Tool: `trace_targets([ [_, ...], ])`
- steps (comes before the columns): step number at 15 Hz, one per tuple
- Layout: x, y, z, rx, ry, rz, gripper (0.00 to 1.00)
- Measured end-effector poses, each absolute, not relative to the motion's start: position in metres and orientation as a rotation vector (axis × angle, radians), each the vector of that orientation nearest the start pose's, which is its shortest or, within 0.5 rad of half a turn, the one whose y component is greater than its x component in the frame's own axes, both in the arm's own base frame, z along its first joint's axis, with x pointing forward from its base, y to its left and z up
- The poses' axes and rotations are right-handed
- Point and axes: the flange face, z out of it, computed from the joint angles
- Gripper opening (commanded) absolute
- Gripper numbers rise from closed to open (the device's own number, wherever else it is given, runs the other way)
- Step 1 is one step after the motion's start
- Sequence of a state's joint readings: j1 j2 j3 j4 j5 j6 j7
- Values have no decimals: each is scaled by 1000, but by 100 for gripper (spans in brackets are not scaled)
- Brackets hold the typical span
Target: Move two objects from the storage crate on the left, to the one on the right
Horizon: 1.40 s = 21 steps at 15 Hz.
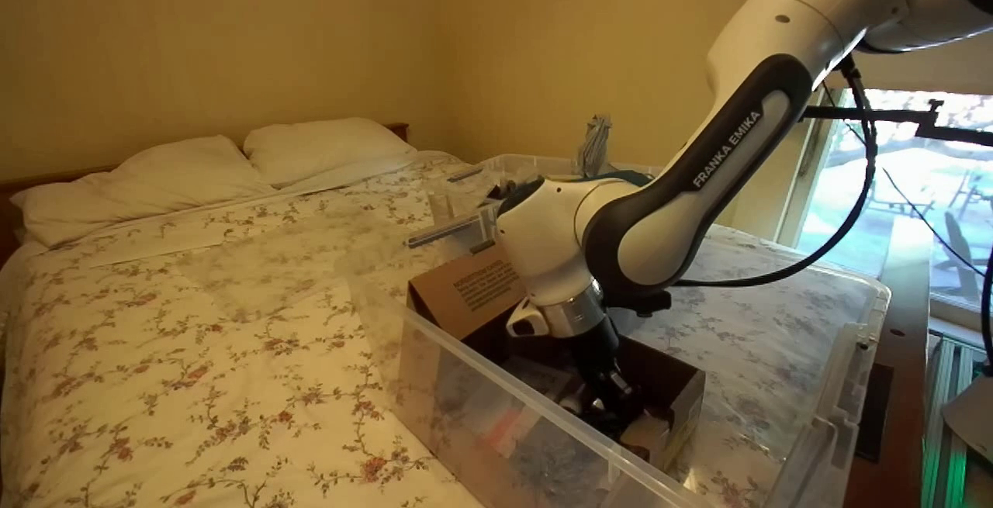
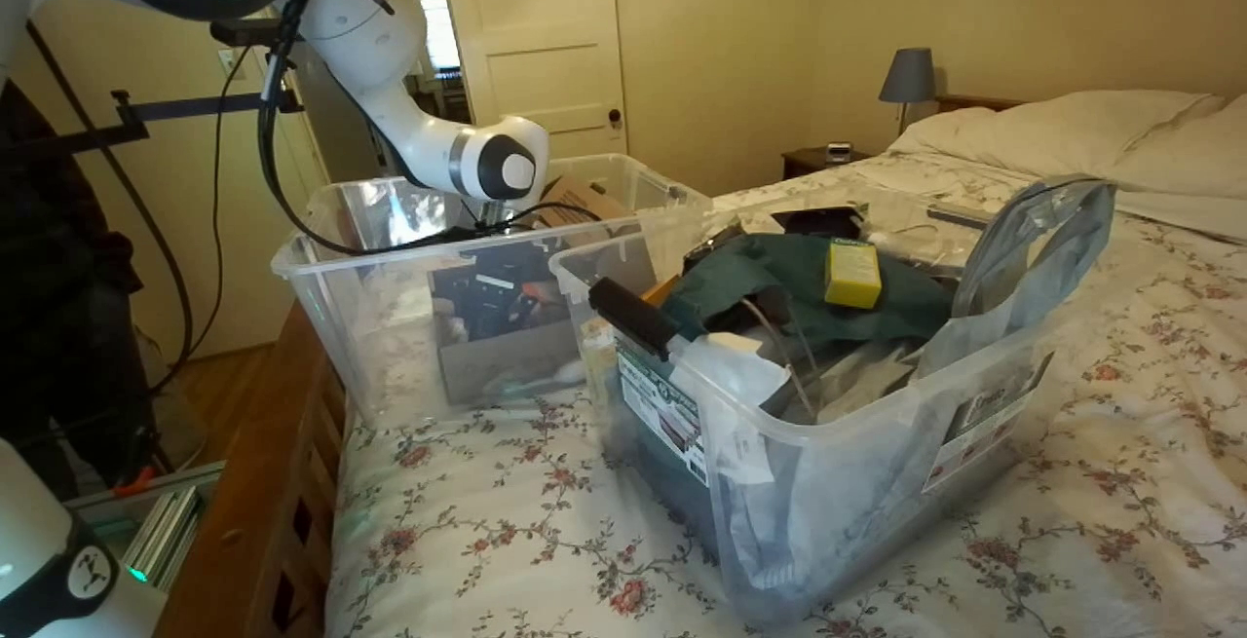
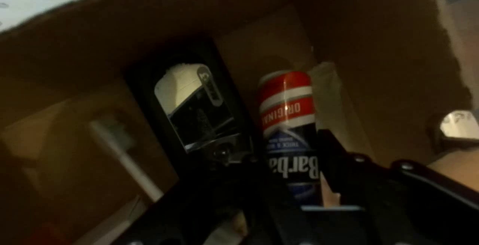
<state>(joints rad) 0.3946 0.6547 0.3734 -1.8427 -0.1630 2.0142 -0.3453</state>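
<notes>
Your claw (image 3: 290, 149): fingers flank the can (image 3: 286, 103), too dark to tell whether clamped | can: in the cardboard box (image 1: 446, 298), inside the crate (image 2: 385, 341) at nine o'clock in an exterior view | flowered bedspread (image 2: 526, 511) beneath | lamp (image 2: 907, 76) at two o'clock

Both crates (image 2: 380, 326) (image 2: 848, 502) are smooth plastic, the carton (image 1: 446, 298) matt cardboard.
</notes>
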Motion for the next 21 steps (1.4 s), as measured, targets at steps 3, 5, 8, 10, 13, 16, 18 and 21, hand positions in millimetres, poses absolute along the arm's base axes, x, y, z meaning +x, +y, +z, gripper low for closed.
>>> trace_targets([
  [3, 441, 413, 203, -2553, -1731, 505, 14],
  [5, 440, 421, 246, -2575, -1751, 370, 14],
  [8, 432, 426, 302, -2609, -1766, 204, 14],
  [10, 424, 423, 331, -2620, -1774, 132, 14],
  [13, 402, 418, 367, -2600, -1787, 67, 14],
  [16, 383, 406, 410, -2672, -1751, -81, 14],
  [18, 381, 397, 434, -2744, -1673, -201, 14],
  [21, 411, 369, 451, -2893, -1534, -358, 14],
])
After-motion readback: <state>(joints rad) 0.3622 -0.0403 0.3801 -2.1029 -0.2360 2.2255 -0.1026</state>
